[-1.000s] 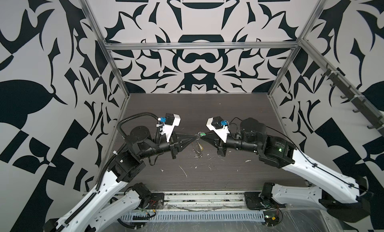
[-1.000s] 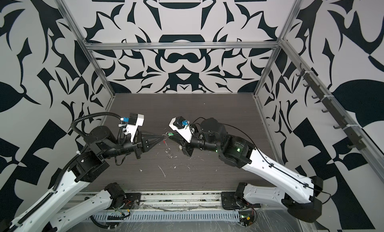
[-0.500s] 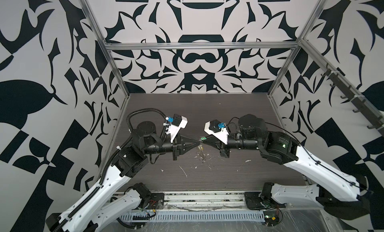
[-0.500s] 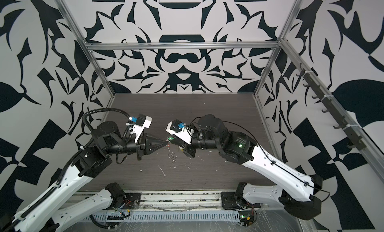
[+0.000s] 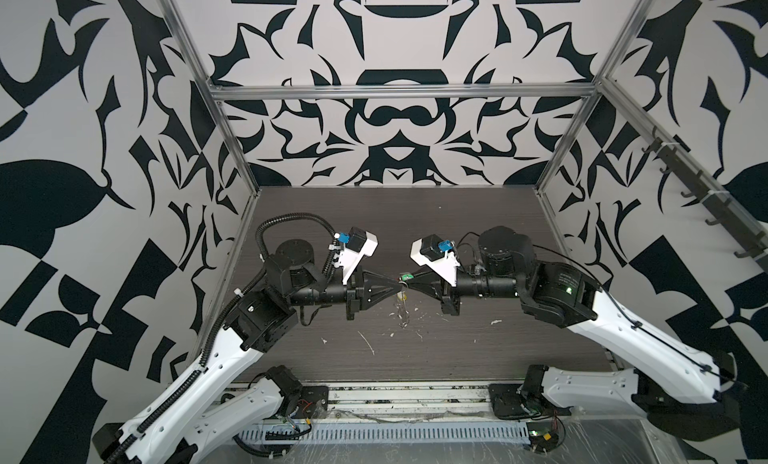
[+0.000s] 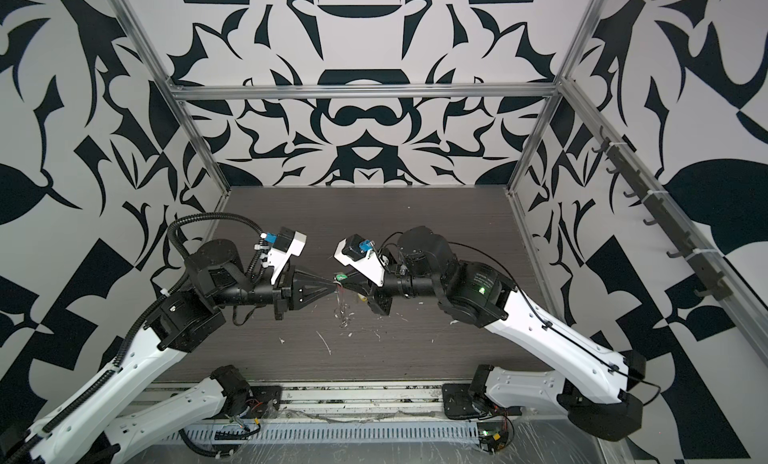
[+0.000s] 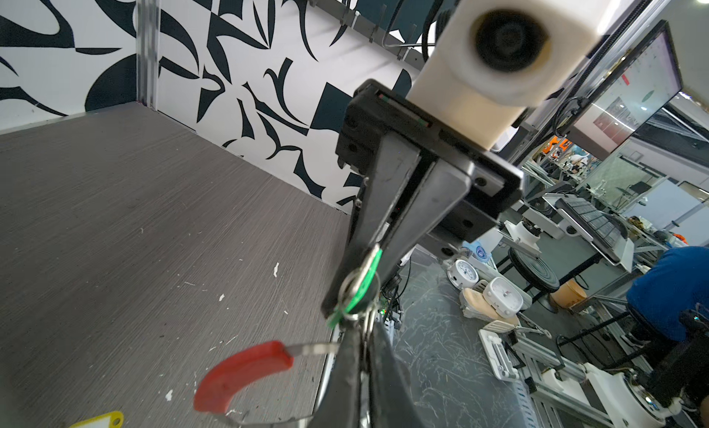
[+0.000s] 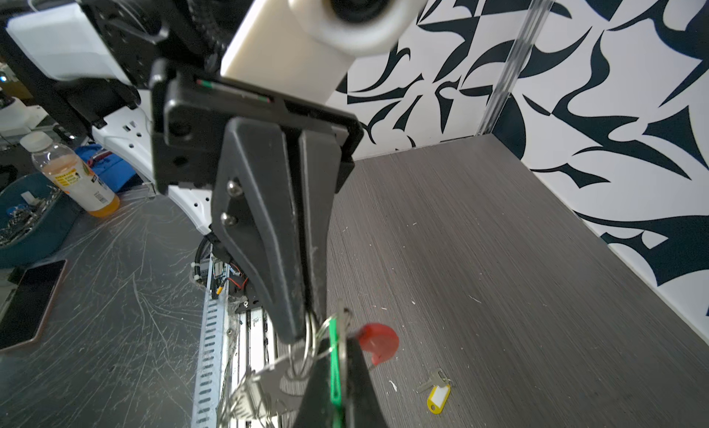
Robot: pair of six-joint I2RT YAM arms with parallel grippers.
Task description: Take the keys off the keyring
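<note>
Seemingly open tabletop point(image 5: 374, 225) around yellow tag point(image 8: 438, 397)

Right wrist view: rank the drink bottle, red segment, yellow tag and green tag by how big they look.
1. drink bottle
2. red segment
3. yellow tag, lying farther off on the table
Unranked: green tag, seen edge-on, close to the lens and partly hidden.

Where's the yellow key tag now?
In the right wrist view, the yellow key tag lies on the table beside a silver key, near the red segment.
</note>
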